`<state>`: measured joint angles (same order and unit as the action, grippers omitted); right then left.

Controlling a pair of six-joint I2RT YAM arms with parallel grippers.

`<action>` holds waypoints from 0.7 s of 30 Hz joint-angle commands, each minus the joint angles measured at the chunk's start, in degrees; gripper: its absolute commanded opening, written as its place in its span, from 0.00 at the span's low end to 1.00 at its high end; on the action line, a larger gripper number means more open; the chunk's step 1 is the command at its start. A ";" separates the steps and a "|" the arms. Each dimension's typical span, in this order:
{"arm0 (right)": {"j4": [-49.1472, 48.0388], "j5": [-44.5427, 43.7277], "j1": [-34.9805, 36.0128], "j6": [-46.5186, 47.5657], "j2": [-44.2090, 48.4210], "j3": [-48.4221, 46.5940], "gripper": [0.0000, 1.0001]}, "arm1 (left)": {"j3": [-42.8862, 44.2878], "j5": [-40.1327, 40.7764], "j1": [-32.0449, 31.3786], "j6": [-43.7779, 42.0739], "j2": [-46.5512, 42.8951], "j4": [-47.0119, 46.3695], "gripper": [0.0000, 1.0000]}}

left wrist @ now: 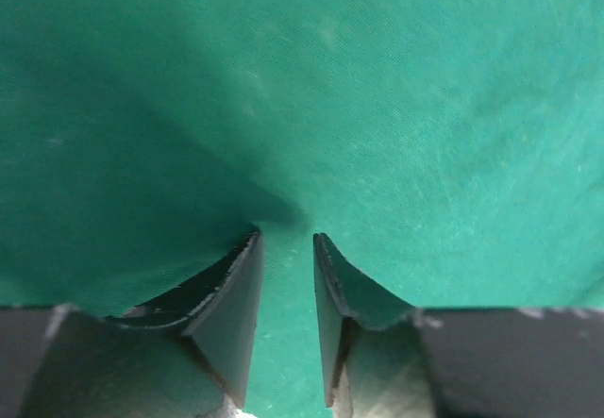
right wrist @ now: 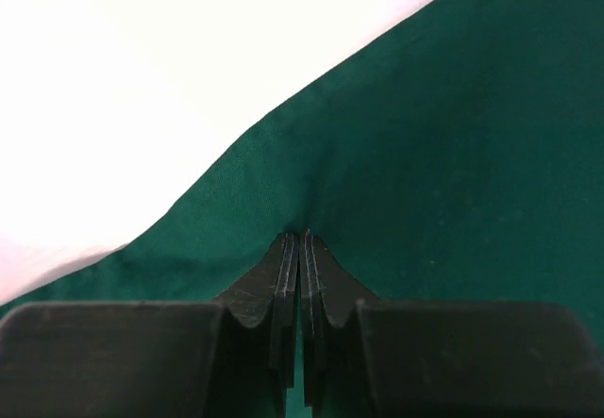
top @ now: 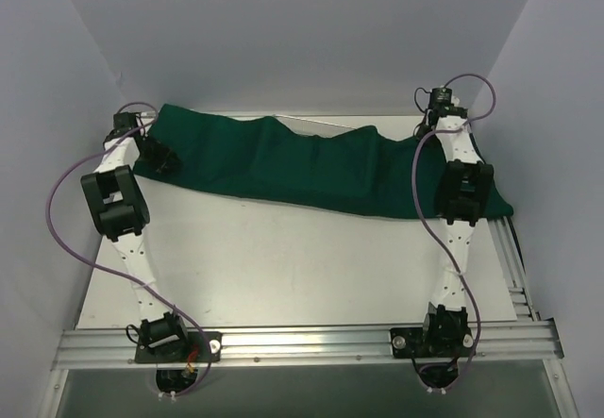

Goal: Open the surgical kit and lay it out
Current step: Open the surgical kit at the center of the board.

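The surgical kit shows as a dark green cloth wrap (top: 311, 168) lying rumpled across the back of the white table (top: 283, 267). My left gripper (top: 160, 158) is at the cloth's left end. In the left wrist view, the cloth (left wrist: 396, 107) fills the frame and the left gripper (left wrist: 286, 237) has its jaws a narrow gap apart, pressed down on it with a crease at the tips. My right gripper (top: 427, 127) is at the far right of the cloth. Seen from its wrist, the right gripper (right wrist: 301, 235) is shut on a pinch of the cloth (right wrist: 453, 154).
An aluminium rail (top: 302, 342) runs along the near edge and carries both arm bases. More rails (top: 514, 258) line the right side. White walls close in on the left, back and right. White table surface (right wrist: 142, 78) shows beyond the cloth's edge.
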<state>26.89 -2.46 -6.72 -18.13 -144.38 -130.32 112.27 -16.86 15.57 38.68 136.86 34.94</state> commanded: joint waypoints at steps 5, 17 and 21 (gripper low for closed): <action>-1.49 1.40 -0.57 -1.56 -4.94 -5.29 0.00 | -10.03 5.17 5.07 3.07 -2.72 1.19 0.33; -5.27 7.46 -1.81 -2.17 -13.03 -15.66 0.00 | -20.06 8.60 7.98 -0.17 -9.67 2.33 0.28; -7.29 8.70 -1.89 -3.40 -13.04 -15.66 0.00 | -20.16 7.73 8.68 -1.67 -10.12 2.68 0.24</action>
<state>22.20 4.60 -8.21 -20.36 -156.18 -144.57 94.08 -15.84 22.44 41.08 126.26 34.04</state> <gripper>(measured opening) 0.033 0.245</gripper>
